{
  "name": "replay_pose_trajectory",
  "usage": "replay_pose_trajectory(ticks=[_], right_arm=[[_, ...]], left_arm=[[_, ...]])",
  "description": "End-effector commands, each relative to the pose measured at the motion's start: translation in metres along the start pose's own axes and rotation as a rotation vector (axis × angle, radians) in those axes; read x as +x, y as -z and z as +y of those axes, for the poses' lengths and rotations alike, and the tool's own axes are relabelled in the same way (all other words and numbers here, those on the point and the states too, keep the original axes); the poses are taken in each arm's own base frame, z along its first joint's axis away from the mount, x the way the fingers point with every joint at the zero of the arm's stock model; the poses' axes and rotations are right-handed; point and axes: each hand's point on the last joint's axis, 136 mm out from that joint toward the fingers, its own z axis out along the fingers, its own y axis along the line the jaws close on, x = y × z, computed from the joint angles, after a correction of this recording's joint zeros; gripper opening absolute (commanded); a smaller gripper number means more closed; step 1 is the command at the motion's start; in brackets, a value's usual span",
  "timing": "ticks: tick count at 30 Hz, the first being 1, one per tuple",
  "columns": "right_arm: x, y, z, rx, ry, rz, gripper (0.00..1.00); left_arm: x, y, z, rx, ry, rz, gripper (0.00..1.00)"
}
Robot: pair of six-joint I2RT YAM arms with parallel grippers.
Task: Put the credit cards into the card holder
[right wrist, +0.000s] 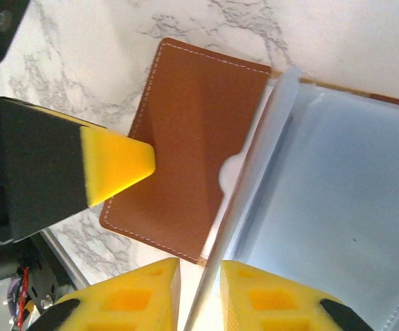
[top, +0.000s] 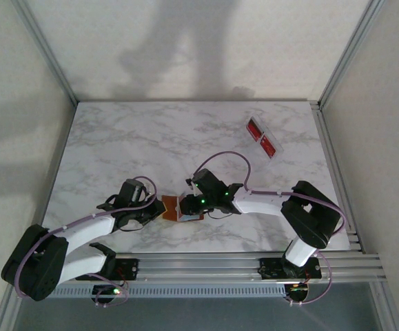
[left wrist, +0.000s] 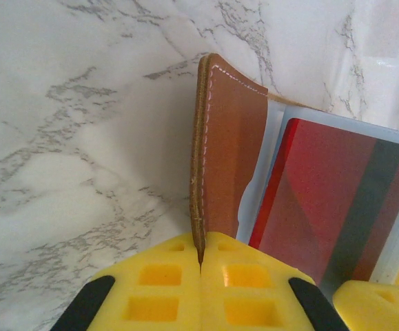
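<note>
Pinching the stitched edge of the card holder, the left gripper has its 2 yellow fingers pressed together on the tan leather flap, which stands raised off the marble table. In the top view the holder lies at 6 o'clock on the table, between the 2 grippers. At 3 o'clock of the flap, a red card with a dark stripe sits in the holder's clear, pale blue-grey plastic sleeve.

The right gripper straddles the long edge of the pale sleeve. Its fingers are a little apart, and whether the pads bear on the sleeve cannot be told.

Far off at 2 o'clock, well apart from the holder, a clear tray holds 2 more red cards.

Handling, as judged:
- **Cards:** each is probably very light, thin and stiff with some spring. The faces look slick, so a card could slide out of a loose pinch or bow if pushed off-line. The best hold is likely across the thickness at the trailing edge, which leaves the leading edge free to enter a pocket.
- **Holder:** the leather looks soft and pliant. It would probably fold or skid under a push, so it needs a firm pinch on the flap edge, clear of the pocket mouth.
</note>
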Motion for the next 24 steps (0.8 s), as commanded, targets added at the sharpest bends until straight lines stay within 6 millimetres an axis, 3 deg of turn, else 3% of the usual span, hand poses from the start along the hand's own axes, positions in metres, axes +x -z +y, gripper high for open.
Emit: replay_pose_trajectory(ticks=[1,10,24], right_arm=[[-0.006,0.007,0.018,-0.082,0.033,-0.03,0.22],[-0.006,0.003,0.024,-0.128,0.052,-0.031,0.16],[-0.005,-0.001,0.031,-0.184,0.065,-0.033,0.18]], left_arm=[[0.005,0.002,0.003,-0.017,-0.015,0.013,0.0],[0.003,0.003,0.004,-0.024,-0.017,0.003,0.0],[0.003,0.004,0.003,-0.026,-0.021,0.004,0.0]])
